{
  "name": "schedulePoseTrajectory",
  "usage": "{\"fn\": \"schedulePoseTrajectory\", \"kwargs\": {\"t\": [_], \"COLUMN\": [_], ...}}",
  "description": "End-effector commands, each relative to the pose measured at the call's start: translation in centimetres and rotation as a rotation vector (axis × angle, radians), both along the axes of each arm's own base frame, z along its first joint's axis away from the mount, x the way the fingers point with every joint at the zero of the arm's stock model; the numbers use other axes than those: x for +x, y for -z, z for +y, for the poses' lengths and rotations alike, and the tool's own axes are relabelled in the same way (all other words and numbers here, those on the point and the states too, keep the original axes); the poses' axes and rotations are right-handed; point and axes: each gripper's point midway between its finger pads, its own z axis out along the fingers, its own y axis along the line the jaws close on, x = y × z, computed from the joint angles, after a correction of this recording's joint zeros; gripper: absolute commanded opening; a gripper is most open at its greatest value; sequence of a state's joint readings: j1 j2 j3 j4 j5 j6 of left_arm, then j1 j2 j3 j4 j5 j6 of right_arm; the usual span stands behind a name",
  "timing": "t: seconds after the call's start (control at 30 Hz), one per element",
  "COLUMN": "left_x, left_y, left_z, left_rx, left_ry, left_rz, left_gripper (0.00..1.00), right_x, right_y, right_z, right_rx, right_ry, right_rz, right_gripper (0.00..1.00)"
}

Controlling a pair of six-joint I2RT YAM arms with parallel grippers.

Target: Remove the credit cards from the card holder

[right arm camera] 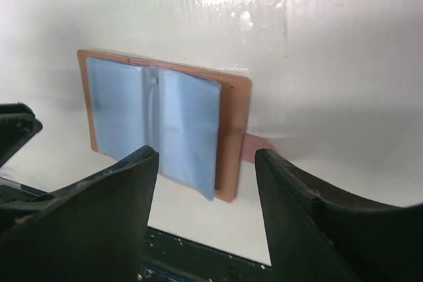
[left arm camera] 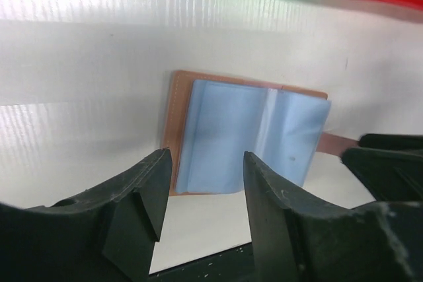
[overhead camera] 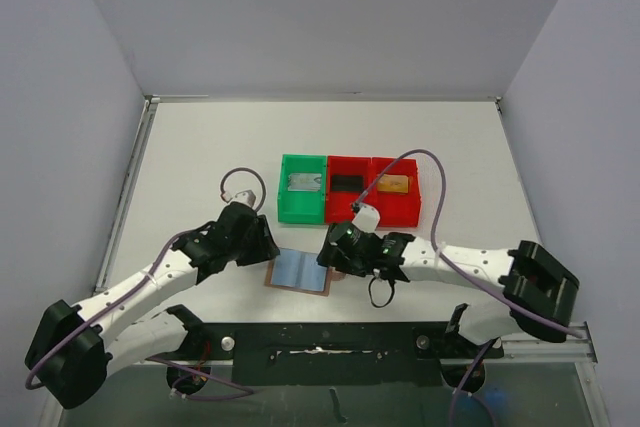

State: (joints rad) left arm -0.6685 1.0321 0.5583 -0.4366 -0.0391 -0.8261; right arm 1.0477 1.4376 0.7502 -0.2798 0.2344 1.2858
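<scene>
— Brown leather, blue sleeves: where does the card holder lie relative to the jaws?

— Flat and opened on the table, between the two grippers. From the left gripper it lies toward 4 o'clock; from the right gripper it lies toward 8 o'clock (top view, arm bases at 6 o'clock).

— Long axis?

— Roughly 9 to 3 o'clock, with the 9 o'clock end tipped slightly toward 12. The spine fold crosses it, 12 to 6.

— Jaw state?

— Both sets stand apart with nothing between them. Each wrist view shows the holder beyond the gap, not gripped.

— Which arm is nearer?

— Both are just beside it. The right gripper sits at the 3 o'clock edge, by the strap tab. The left gripper stands off the 10 o'clock corner. Judge the right marginally nearer.

— And the credit cards?

— The silver-grey card lies in the green bin. The black card and the gold-tan card lie in the red bins. All three sit between 12 and 2 o'clock from the holder, apart from it. No card shows through the sleeves in either wrist view, so removal appears complete. Any further pick would turn on that 9-to-3 axis.
</scene>
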Motion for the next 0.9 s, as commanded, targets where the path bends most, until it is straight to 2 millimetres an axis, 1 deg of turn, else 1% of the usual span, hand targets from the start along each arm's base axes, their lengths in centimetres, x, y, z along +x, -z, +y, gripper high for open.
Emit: {"fn": "schedulePoseTrajectory", "kwargs": {"t": [0.0,0.03,0.13,0.17,0.2,0.23,0.27,0.33,0.43,0.47,0.5,0.57,0.6,0.67,0.73,0.87], "left_x": [2.0,2.2,3.7,4.0,4.5,4.9,5.3,5.8,6.4,6.6,6.7,6.7,6.7,6.6,6.6,6.7], "left_y": [-3.6,-3.9,-8.1,-8.9,-10.5,-11.7,-12.9,-15.4,-19.0,-20.6,-21.2,-23.2,-24.3,-25.6,-26.2,-26.2], "left_z": [1.1,1.3,1.3,1.6,2.0,2.6,3.3,4.4,6.9,7.8,8.7,10.1,10.8,11.7,12.2,12.5], "left_rx": [0.051,0.058,0.026,0.028,0.015,0.012,0.016,0.025,0.071,0.086,0.124,0.177,0.196,0.228,0.244,0.267], "left_ry": [-0.042,-0.046,-0.06,-0.075,-0.11,-0.155,-0.196,-0.242,-0.357,-0.394,-0.423,-0.46,-0.488,-0.507,-0.515,-0.531], "left_rz": [-0.123,-0.14,-0.262,-0.292,-0.338,-0.373,-0.413,-0.48,-0.559,-0.59,-0.606,-0.647,-0.665,-0.691,-0.709,-0.714], "left_gripper": [0.48,0.5,0.59,0.63,0.69,0.75,0.76,0.76,0.76,0.76,0.76,0.76,0.76,0.77,0.77,0.77], "right_x": [1.9,2.3,3.9,4.4,4.9,5.4,5.8,6.3,6.7,6.7,6.8,6.9,7.0,7.0,7.0,7.0], "right_y": [-6.4,-7.9,-12.3,-13.9,-15.4,-16.8,-18.4,-21.0,-24.0,-24.6,-25.2,-26.2,-26.9,-27.9,-28.6,-29.0], "right_z": [-3.6,-4.0,-6.5,-7.6,-8.6,-9.6,-10.5,-12.1,-14.5,-15.2,-16.0,-17.3,-17.8,-18.5,-18.8,-19.1], "right_rx": [-0.064,-0.053,-0.064,-0.074,-0.079,-0.094,-0.101,-0.126,-0.186,-0.212,-0.24,-0.292,-0.309,-0.333,-0.342,-0.342], "right_ry": [0.025,0.024,0.055,0.076,0.09,0.102,0.115,0.132,0.167,0.179,0.198,0.23,0.243,0.26,0.268,0.286], "right_rz": [-0.195,-0.24,-0.384,-0.435,-0.488,-0.542,-0.592,-0.677,-0.771,-0.786,-0.801,-0.82,-0.832,-0.85,-0.862,-0.867], "right_gripper": [0.67,0.72,0.89,0.96,1.0,0.98,0.98,0.98,0.98,0.98,0.98,0.98,0.98,0.98,0.98,0.98]}}
